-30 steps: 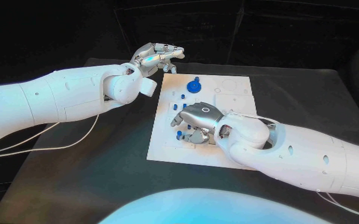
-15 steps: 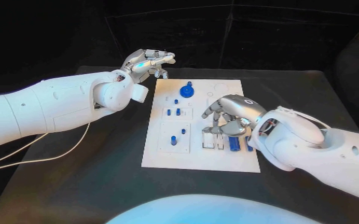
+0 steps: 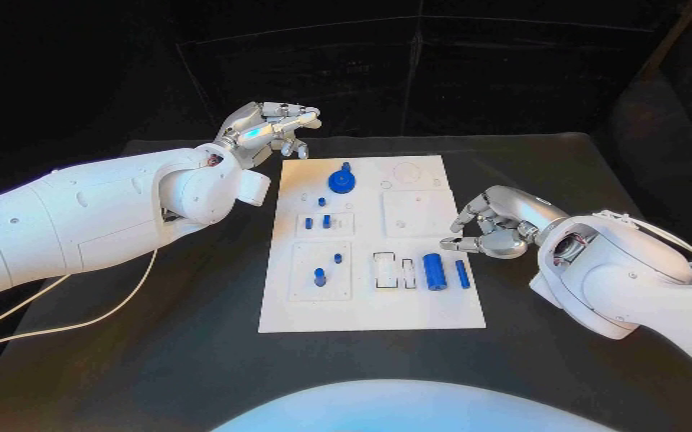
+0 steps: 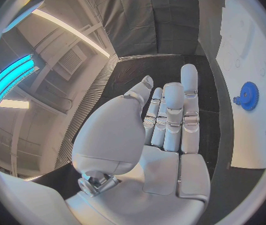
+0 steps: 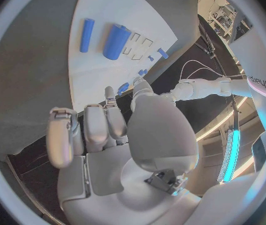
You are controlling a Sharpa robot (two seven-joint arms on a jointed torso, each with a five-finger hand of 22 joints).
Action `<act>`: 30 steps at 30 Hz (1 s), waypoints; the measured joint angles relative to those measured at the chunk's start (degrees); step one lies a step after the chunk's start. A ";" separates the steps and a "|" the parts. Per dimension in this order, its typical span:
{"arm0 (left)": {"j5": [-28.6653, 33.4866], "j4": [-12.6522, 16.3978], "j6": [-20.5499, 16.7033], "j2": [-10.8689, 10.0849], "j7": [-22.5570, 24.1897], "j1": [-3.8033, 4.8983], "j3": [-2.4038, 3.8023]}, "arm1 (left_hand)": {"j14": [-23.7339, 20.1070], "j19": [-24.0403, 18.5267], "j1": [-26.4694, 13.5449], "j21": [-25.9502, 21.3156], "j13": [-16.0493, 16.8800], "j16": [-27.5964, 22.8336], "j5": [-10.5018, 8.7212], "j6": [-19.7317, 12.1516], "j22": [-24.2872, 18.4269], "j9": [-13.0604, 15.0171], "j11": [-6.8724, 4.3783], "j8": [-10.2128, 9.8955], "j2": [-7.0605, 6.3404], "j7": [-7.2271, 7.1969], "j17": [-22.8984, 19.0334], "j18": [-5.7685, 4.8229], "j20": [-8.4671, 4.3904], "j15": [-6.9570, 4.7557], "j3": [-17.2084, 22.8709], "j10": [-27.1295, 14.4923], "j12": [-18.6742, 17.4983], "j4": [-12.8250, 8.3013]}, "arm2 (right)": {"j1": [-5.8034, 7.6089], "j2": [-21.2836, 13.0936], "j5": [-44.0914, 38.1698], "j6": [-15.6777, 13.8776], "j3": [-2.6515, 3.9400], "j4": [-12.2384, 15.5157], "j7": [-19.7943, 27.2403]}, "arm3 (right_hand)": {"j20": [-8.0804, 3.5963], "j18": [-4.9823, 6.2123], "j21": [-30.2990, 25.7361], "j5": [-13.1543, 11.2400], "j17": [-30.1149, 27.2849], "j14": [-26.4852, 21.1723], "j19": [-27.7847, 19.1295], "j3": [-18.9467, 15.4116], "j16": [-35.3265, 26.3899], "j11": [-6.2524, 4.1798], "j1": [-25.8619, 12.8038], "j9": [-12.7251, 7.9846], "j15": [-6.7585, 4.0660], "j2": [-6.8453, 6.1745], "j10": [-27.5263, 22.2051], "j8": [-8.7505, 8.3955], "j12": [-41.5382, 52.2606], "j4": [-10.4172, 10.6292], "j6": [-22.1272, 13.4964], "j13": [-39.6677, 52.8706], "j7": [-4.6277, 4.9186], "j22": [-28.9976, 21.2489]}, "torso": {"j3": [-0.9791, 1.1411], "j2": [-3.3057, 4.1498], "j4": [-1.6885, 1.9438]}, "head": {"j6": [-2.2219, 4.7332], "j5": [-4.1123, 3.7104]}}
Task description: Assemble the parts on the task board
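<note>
task board (image 3: 368, 302): white plate mid-surface, lying flat; camera shifted since earlier frames, the board itself looks unmoved.
parts: blue gear (image 3: 342, 181) near far edge; small blue pegs (image 3: 319, 276) standing on left half; two blue cylinders (image 3: 434, 271) lying side by side near right edge, uncovered now that the hand is off them.
right robot hand (image 3: 493, 227): has pulled off the board to just past its right edge, above the surface; fingers curled in, nothing held.
left robot hand (image 3: 268, 124): still raised beyond the board's far-left corner; fingers partly curled in, empty.
surface (image 3: 173, 352): black.
</note>
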 measured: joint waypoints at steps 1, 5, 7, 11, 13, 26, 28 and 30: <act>0.00 0.00 0.00 0.01 0.00 0.00 0.00 | 0.00 0.00 0.00 0.00 0.00 0.00 0.00 0.00 0.00 0.00 0.00 0.00 0.00 0.00 0.00 0.00 0.00 0.00 0.00 0.00 0.00 0.00 | -0.08 0.02 -0.13 0.09 -0.11 -0.03 -0.64 | 0.00 -0.53 0.36 -0.01 0.13 0.00 0.00 -0.54 0.27 -0.01 0.00 0.12 0.00 0.00 0.50 0.21 0.87 0.07 0.00 1.20 0.00 0.00 | -0.01 -0.02 -0.01 | 0.00 -0.07; 0.00 0.00 0.02 0.02 0.00 0.00 0.00 | 0.00 0.00 0.00 0.00 0.00 0.00 0.00 0.00 0.00 0.00 0.00 0.00 0.00 0.00 0.00 0.00 0.00 0.00 0.00 0.00 0.00 0.00 | -0.74 0.83 -0.87 0.70 -0.47 -0.62 -2.80 | 0.00 -0.89 0.61 -0.34 0.34 0.00 0.00 -1.51 0.27 -0.01 -0.36 0.44 0.00 0.36 1.08 1.05 2.70 0.08 -0.20 3.63 -0.20 0.00 | -0.05 -0.02 0.03 | -0.01 -0.27; 0.00 -0.01 0.04 0.02 0.00 0.00 -0.01 | 0.00 0.00 0.00 0.00 0.00 0.00 0.00 0.00 0.00 0.00 0.00 0.00 0.00 0.00 0.00 0.00 0.00 0.00 0.00 0.00 0.00 0.00 | -0.98 1.48 -1.21 1.21 -0.60 -1.14 -3.63 | 0.00 -0.89 0.67 -0.66 0.34 0.00 0.00 -2.20 0.27 -0.01 -1.14 0.65 0.00 1.14 1.08 1.46 2.88 0.25 -0.40 3.86 0.00 0.00 | -0.07 -0.01 0.09 | 0.00 -0.34; 0.00 -0.04 0.08 0.04 0.00 0.00 -0.01 | 0.00 0.00 0.00 0.00 0.00 0.00 0.00 0.00 -0.07 0.00 0.00 0.23 0.00 0.00 0.00 0.00 0.00 0.00 0.00 0.00 0.34 0.00 | -1.31 2.59 -1.48 2.21 -1.58 -1.91 -4.71 | 0.00 -0.89 0.85 -0.66 0.47 0.00 0.00 -2.29 0.49 -0.01 -1.43 0.77 0.00 1.43 1.08 1.87 3.11 0.21 -0.40 3.86 0.00 -0.01 | -0.07 0.02 0.11 | 0.00 -0.19; 0.00 -0.05 0.11 0.05 0.00 0.00 -0.01 | 0.00 0.00 0.00 0.00 0.00 0.00 0.00 0.00 -0.06 0.00 0.00 0.23 0.00 0.00 0.00 0.00 0.00 0.00 0.00 0.00 0.34 0.00 | -1.46 3.14 -1.50 2.63 -1.91 -2.09 -5.10 | 0.00 -0.88 0.85 -0.83 0.48 0.00 0.00 -2.57 0.49 -0.01 -1.43 0.87 0.00 1.43 1.08 1.87 3.11 0.17 -0.40 3.86 0.00 -0.01 | -0.05 0.04 0.11 | -0.03 -0.01; 0.00 -0.18 0.35 0.18 -0.06 -0.01 -0.02 | 0.00 0.00 0.00 0.00 0.01 0.00 0.00 0.00 -0.06 0.00 0.00 0.23 0.00 0.00 0.13 0.00 0.00 0.00 0.00 0.00 0.34 0.00 | -1.68 5.55 -1.78 4.94 -2.36 -3.93 -6.43 | 0.00 -0.88 0.85 -0.93 0.55 0.00 -0.01 -2.95 0.49 -0.22 -1.69 1.31 0.01 1.69 1.29 2.82 3.11 0.21 -0.38 3.85 -0.02 -0.01 | -0.07 0.05 0.04 | -0.32 0.10; 0.00 -0.19 0.37 0.18 -0.07 -0.01 -0.02 | 0.00 0.00 0.00 0.00 0.01 0.00 0.00 0.00 -0.06 0.00 0.00 0.23 0.00 0.00 0.13 0.00 0.00 0.00 0.00 0.00 0.34 0.00 | -1.70 5.81 -1.84 5.52 -2.37 -4.25 -6.61 | 0.00 -0.88 0.85 -0.93 0.54 0.00 -0.01 -3.09 0.49 -0.22 -1.69 1.36 0.00 1.68 1.29 2.83 3.11 0.06 -0.19 3.85 -0.21 -0.02 | -0.07 0.05 0.04 | -0.34 0.10; 0.00 -0.19 0.39 0.17 -0.07 -0.01 -0.02 | 0.00 0.00 0.00 0.00 0.01 0.00 0.00 0.00 -0.05 0.00 0.00 0.23 0.00 0.00 0.12 0.00 0.00 0.00 0.00 0.00 0.34 0.00 | -1.73 6.09 -1.89 6.05 -2.38 -4.48 -6.74 | 0.00 -0.88 0.85 -0.93 0.51 0.00 -0.01 -3.09 0.49 -0.22 -1.69 1.36 0.01 1.68 1.29 2.82 3.11 0.06 -0.19 3.85 -0.21 -0.02 | -0.07 0.05 0.04 | -0.34 0.10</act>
